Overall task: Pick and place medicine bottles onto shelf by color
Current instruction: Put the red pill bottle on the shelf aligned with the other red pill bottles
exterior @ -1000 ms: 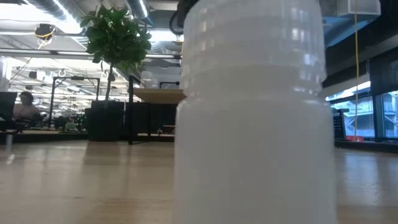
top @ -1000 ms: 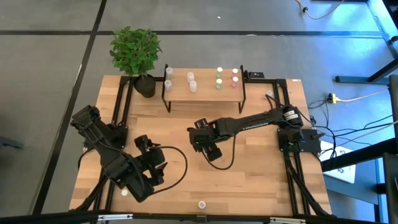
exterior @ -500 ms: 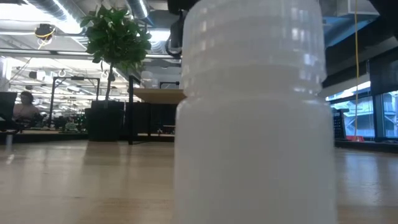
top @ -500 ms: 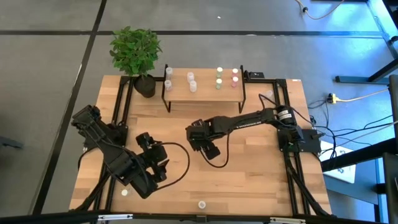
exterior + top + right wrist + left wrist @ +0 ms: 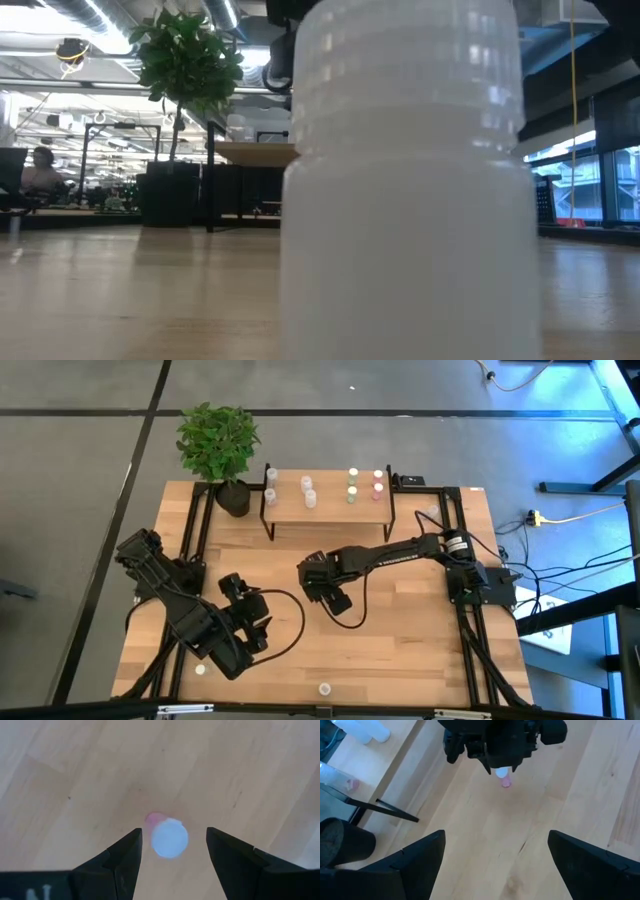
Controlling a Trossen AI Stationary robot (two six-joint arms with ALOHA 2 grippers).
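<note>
Shelf [image 5: 330,507] with apparently eight bottles [image 5: 351,486]

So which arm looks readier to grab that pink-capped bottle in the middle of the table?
The right one. Its gripper hangs directly over the pink-capped bottle, open fingers either side. The left gripper waits open nearer the table's front left.

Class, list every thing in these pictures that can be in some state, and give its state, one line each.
Right gripper: jaws open, either side of a pink-capped bottle.
Pink-capped bottle: standing on the table, not gripped.
Left gripper: jaws wide open, empty.
Shelf: upright, carrying bottles.
White bottle: upright at the table's near edge.
Plant: upright.
</note>
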